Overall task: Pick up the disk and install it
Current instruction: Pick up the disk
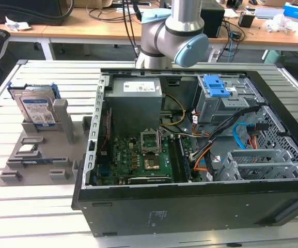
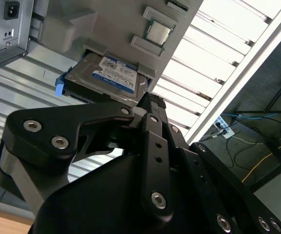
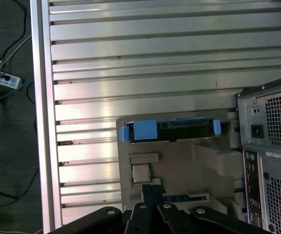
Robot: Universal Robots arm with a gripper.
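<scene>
Approach step: disk (image 1: pixel 35 108) upright in grey holder (image 1: pixel 40 151), exterior frame's upper left; gripper (image 3: pixel 149 188) clenched, empty, apart. Pickup likely needs jaws opened.

The exterior view looks down obliquely from farther off on the computer case (image 1: pixel 190 212) and grey holder (image 1: pixel 49 148), while both wrist views look closer past the tool (image 3: pixel 150 189) onto that same holder.
</scene>
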